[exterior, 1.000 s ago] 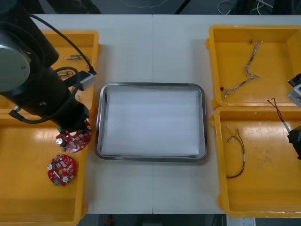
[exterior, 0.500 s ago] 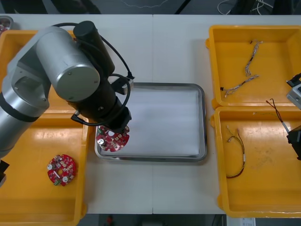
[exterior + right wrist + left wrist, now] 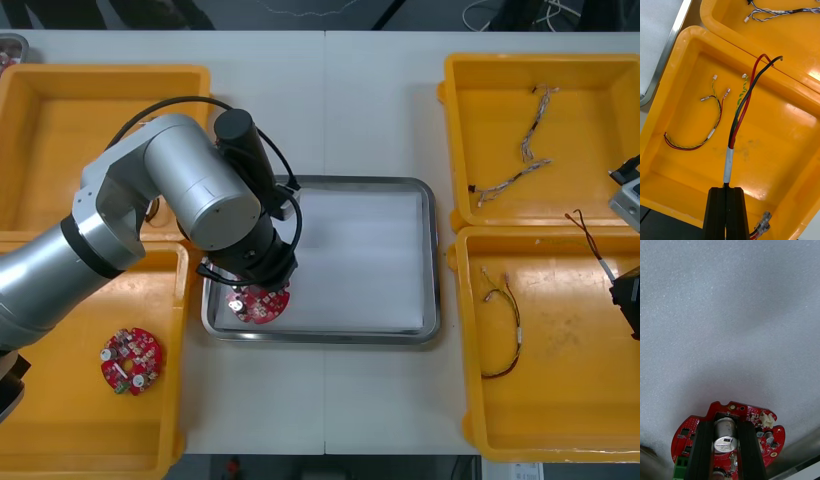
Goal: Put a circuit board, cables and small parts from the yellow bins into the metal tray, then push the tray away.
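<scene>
Now, circuit board at the tray's near left corner.
I see my left end effector (image 3: 726, 424) clamped on a round red circuit board (image 3: 263, 304), at the near left corner of the metal tray (image 3: 431, 262), over its white inside. My right end effector (image 3: 725, 193) hangs over a yellow bin (image 3: 682, 71) at the tabletop's right, pinched shut on a black and red cable (image 3: 742, 112).

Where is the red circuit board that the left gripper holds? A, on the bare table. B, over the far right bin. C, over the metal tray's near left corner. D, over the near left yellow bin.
C: the left gripper, shut on the circuit board, is over the metal tray's white inside at its near left corner. The right gripper, shut on a red and black cable, is over the near right bin.
</scene>
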`<action>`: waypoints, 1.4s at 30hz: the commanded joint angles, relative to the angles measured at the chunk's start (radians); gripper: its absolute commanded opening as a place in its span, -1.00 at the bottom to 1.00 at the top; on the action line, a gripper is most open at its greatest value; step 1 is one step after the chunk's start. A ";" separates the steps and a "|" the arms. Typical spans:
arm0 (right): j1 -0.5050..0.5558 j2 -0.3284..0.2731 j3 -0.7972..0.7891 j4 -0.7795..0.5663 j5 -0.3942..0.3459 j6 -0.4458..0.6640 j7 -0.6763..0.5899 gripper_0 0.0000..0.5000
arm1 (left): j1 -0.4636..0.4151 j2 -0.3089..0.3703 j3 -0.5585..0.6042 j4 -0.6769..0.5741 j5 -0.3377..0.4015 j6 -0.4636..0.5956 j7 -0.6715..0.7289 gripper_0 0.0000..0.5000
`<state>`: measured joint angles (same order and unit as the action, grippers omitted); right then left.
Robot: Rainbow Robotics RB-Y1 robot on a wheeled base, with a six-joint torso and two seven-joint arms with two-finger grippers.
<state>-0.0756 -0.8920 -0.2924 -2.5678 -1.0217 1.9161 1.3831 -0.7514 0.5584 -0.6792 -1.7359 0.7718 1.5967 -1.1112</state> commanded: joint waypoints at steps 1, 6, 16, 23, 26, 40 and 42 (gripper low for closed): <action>-0.020 -0.028 0.009 -0.031 0.000 0.004 0.062 -1.00 | -0.049 -0.020 -0.010 0.010 -0.005 -0.017 -0.016 -0.98; -0.020 -0.028 0.010 -0.032 0.002 0.004 0.062 -1.00 | -0.052 -0.021 -0.010 0.010 0.003 -0.017 -0.010 0.11; -0.023 -0.028 0.010 -0.042 0.000 0.004 0.062 -1.00 | -0.060 -0.020 0.033 0.001 0.020 0.003 -0.002 1.00; -0.052 -0.028 0.010 -0.050 -0.049 0.004 0.065 -1.00 | -0.060 -0.020 0.158 -0.074 0.044 0.127 0.004 1.00; -0.082 -0.028 0.012 -0.050 -0.090 0.004 0.067 -1.00 | -0.060 -0.020 0.236 -0.116 0.057 0.215 0.004 1.00; -0.342 -0.044 0.268 -0.050 -0.130 0.004 0.053 -1.00 | -0.060 0.054 0.530 -0.148 0.057 0.323 -0.022 1.00; -0.414 -0.044 0.349 -0.049 -0.116 0.004 0.050 -1.00 | -0.059 0.075 0.544 -0.134 0.038 0.323 -0.025 1.00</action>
<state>-0.3715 -0.8977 -0.0531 -2.5891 -1.1451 1.9165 1.4330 -0.7737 0.5762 -0.1664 -1.8552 0.8304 1.9125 -1.1112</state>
